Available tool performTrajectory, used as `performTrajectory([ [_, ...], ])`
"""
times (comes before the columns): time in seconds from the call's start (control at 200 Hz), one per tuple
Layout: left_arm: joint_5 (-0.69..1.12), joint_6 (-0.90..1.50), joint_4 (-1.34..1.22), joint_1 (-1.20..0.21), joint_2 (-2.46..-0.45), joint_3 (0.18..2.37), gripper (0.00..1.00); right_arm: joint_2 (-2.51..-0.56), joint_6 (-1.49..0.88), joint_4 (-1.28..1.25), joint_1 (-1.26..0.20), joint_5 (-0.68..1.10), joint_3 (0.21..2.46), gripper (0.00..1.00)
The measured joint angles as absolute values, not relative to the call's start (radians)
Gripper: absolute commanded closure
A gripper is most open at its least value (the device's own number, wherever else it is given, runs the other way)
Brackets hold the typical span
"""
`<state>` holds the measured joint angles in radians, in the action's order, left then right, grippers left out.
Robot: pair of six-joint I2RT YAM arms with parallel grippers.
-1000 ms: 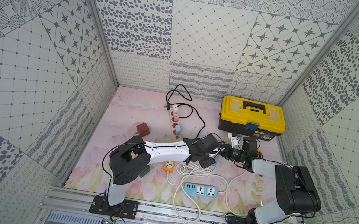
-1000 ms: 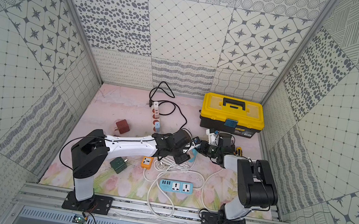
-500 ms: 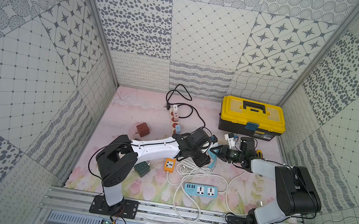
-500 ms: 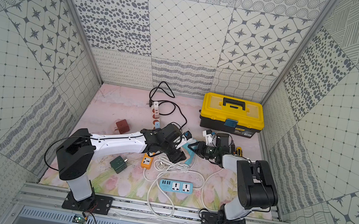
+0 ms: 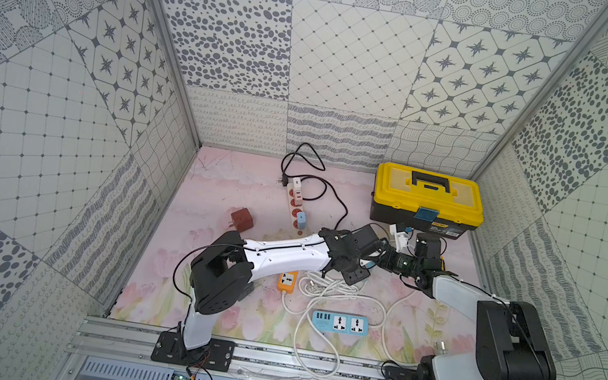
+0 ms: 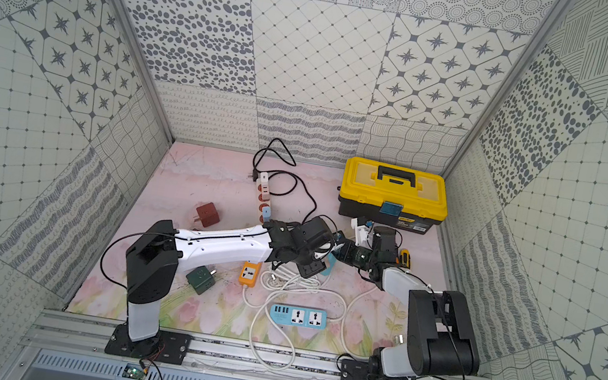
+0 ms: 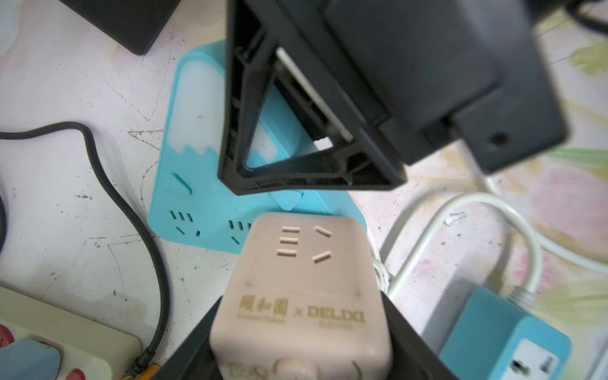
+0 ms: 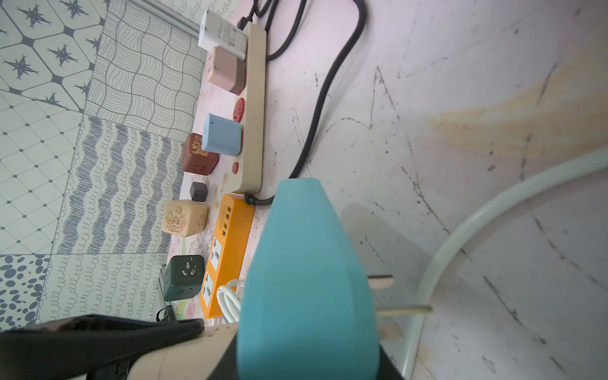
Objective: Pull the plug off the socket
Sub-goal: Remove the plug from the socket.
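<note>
- Location: the pink cube plug (image 7: pixel 296 279) and the teal socket (image 7: pixel 204 194) are mid-table between the two arms, just near-left of the yellow toolbox (image 5: pixel 429 196).
- Left gripper (image 7: pixel 301 325): part closed, fingers clamped on the plug's sides.
- Right gripper (image 8: pixel 309 362): nearly closed, pinching the socket, which is seen edge-on. Two prongs (image 8: pixel 381 282) show past the socket's edge.
- Done: both parts are secured, one per arm.
- Outstanding: separation is not confirmed. In the right wrist view, whether the plug's pins are seated in the socket cannot be told. Judged: whether the pull apart is complete stays open.
</note>
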<state>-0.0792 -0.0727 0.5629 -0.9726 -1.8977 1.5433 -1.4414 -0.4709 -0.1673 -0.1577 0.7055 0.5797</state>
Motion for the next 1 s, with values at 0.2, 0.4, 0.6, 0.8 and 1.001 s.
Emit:
performTrajectory([
  [0.2,0.080,-0.023,0.571,-0.937,-1.798,1.479,0.82,-1.415,-0.478,-0.117,-0.167,0.618,0.571,0.79],
  [0.4,0.001,-0.133,0.556,-1.030,-1.778,1.411,0.82,-1.414,-0.482,-0.127,-0.160,0.595,0.556,0.79],
  [0.6,-0.015,-0.136,0.519,-0.995,-1.701,1.364,0.81,-1.441,-0.509,-0.173,-0.146,0.632,0.547,0.75],
  [0.8,0.062,0.011,0.382,-0.789,-1.478,1.126,0.80,-1.472,-0.528,-0.216,-0.135,0.680,0.540,0.62],
  [1.001,0.053,0.216,0.335,-0.550,-1.335,0.911,0.84,-1.479,-0.528,-0.213,-0.135,0.680,0.540,0.60],
])
